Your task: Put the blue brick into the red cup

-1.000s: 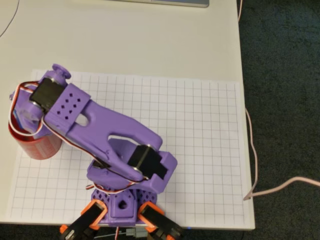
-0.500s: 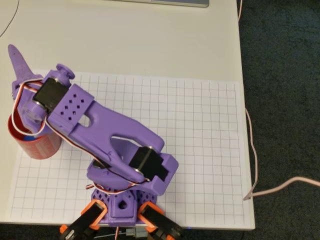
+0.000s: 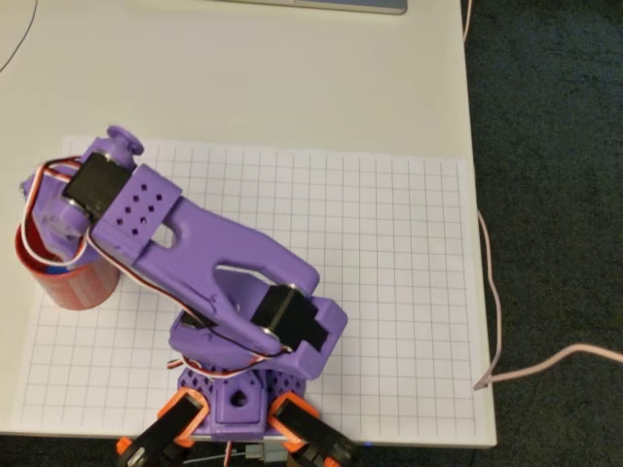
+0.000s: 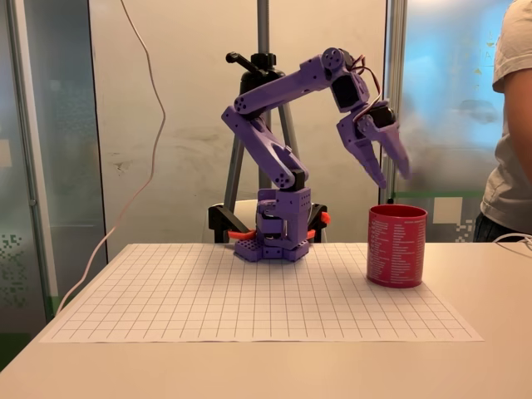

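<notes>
Above the red cup (image 4: 397,246), the hand (image 4: 387,169) is seen with its 2 fingers spread apart and nothing between them. A sliver of blue, judged to be the blue brick (image 3: 55,265), is visible inside the cup's rim in the overhead view. The brick is judged light, rigid and smooth; 2 opposite flat sides would be gripped. The cup stands upright on the surface (image 4: 249,366).

Pale printing is seen on the side of the red cup (image 4: 397,248), but it is too small and blurred to be read.
</notes>
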Action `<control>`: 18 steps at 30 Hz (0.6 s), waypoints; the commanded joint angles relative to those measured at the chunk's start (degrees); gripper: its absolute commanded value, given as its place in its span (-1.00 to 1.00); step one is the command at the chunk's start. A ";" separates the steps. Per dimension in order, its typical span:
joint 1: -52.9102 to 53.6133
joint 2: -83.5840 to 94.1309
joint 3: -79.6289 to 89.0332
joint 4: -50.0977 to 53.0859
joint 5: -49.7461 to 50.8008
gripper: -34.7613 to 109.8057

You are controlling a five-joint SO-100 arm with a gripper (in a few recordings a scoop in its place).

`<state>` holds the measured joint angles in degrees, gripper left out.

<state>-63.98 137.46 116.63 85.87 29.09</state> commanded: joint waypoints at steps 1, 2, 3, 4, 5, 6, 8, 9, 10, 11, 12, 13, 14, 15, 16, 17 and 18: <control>-0.18 1.41 -1.41 0.44 0.09 -0.52; -0.26 1.41 -1.32 0.44 0.09 -0.52; -0.26 1.58 -1.32 0.26 0.09 -0.52; 0.00 1.76 -1.14 -0.09 -0.09 -0.52; 0.44 1.93 -0.79 -0.79 -0.53 -0.52; 1.58 2.20 -0.18 -2.20 -0.97 -0.52; 6.50 2.55 2.90 -7.91 -2.46 -0.52; 9.84 2.55 5.01 -11.87 -3.25 -0.52; 13.97 2.11 7.12 -16.52 -4.04 -0.52; 18.11 1.49 9.05 -21.45 -4.48 -0.52; 22.41 0.70 10.55 -25.66 -5.10 -0.52; 26.72 -0.18 11.51 -29.44 -5.89 -0.52; 30.41 -1.23 12.13 -32.70 -7.21 -0.52; 34.10 -2.11 12.66 -35.68 -8.44 -0.52; 37.62 -2.64 13.18 -38.94 -9.67 -0.52; 41.04 -3.16 13.36 -41.84 -10.81 -0.52; 44.21 -3.43 13.36 -44.30 -11.95 -0.52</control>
<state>-30.23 133.77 129.81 49.13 19.16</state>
